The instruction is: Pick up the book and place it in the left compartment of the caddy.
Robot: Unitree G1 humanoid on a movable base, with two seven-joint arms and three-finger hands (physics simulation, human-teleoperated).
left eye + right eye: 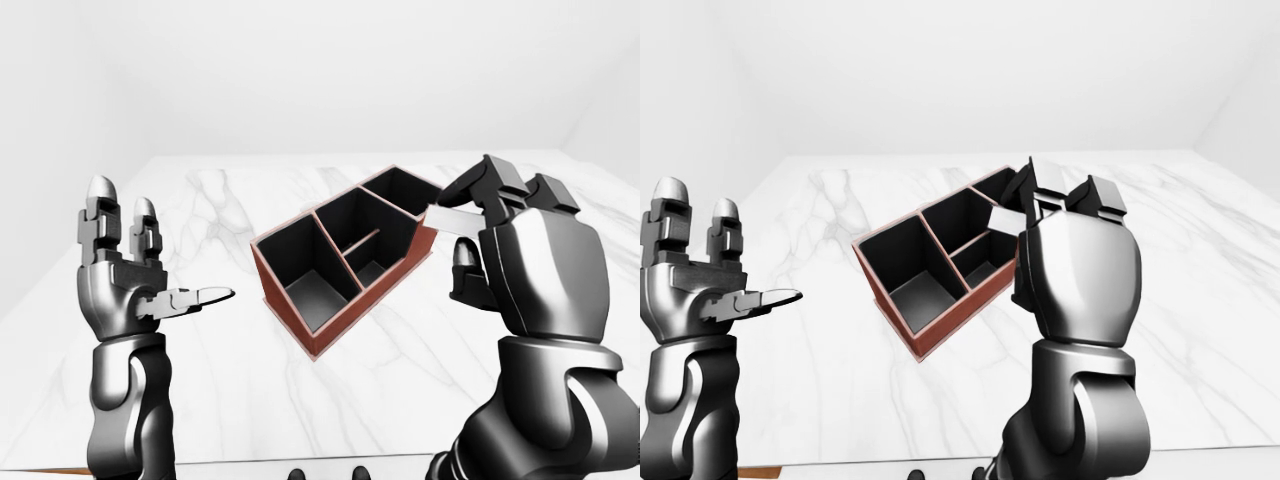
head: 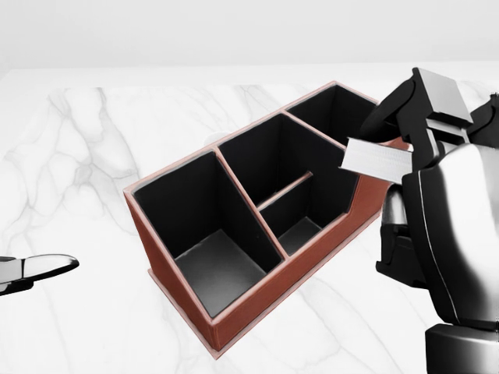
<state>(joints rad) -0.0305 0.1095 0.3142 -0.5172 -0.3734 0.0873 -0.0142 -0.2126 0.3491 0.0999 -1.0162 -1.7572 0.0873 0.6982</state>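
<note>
Book (image 2: 376, 161) pinched between right hand's fingers (image 2: 427, 105).

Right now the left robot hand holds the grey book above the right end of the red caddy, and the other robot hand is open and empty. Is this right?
Not quite: the sides are swapped. The right robot hand holds the grey book above the right end of the red caddy, and the left robot hand is open and empty. The left-eye view shows it.

white marble tabletop (image 1: 250, 400), plain pale walls (image 1: 300, 70)
</note>
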